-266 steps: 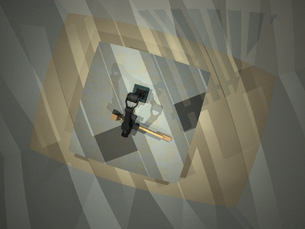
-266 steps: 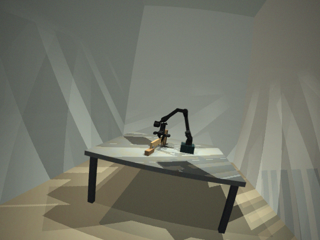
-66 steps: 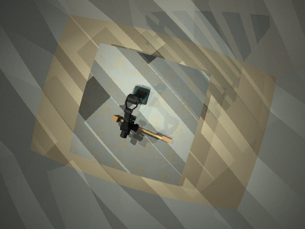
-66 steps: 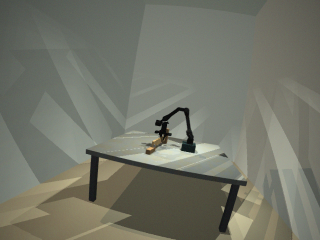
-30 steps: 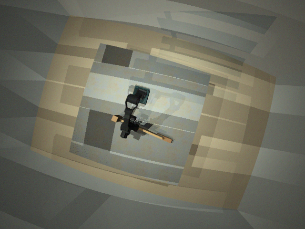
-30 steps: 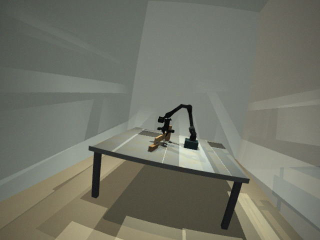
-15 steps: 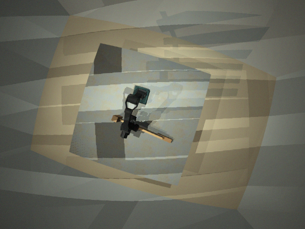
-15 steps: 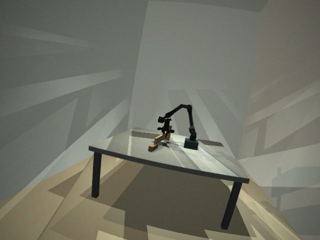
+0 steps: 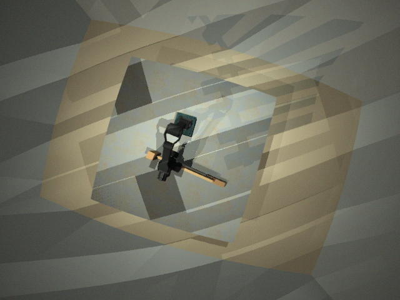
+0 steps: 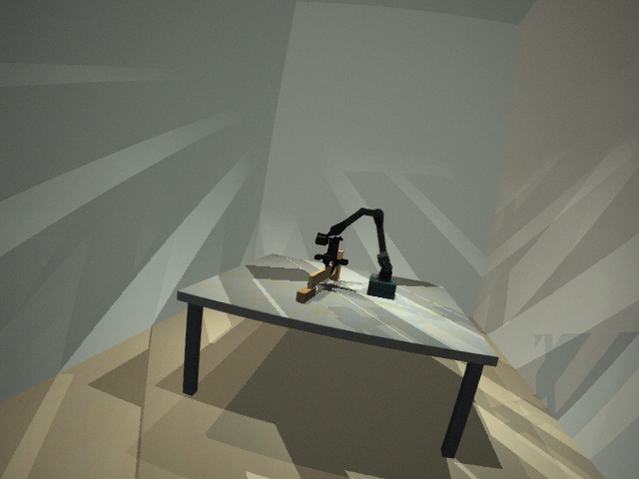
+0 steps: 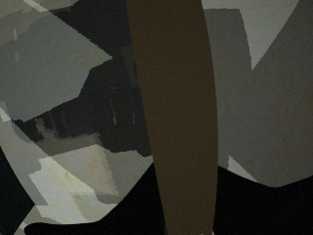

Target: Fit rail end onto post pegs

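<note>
While the black six-joint arm (image 10: 372,222) is bent over from its teal square base (image 10: 390,293), the long pale wooden bed rail (image 9: 197,173) is clamped between the narrow-set jaws of the black parallel-jaw gripper (image 9: 167,167), close to the rail's end nearest the post. From the top view, the rail is seen lying slantwise across the grey mottled table top (image 9: 206,209), with one end on the low wooden footboard block (image 9: 220,182) and the other end hidden beneath the gripper. A short upright wooden post (image 9: 152,155) is seen just beyond the gripper, on the same line as the rail. Whether the rail's end touches the post cannot be told, and the pegs are not made out. From the wrist view, a broad brown band of the rail (image 11: 176,112) is seen running from top to bottom between dark finger shapes. From the exterior view, the rail (image 10: 320,278) is seen held above the table surface near the post (image 10: 338,263), sloping down toward the block (image 10: 306,294).
</note>
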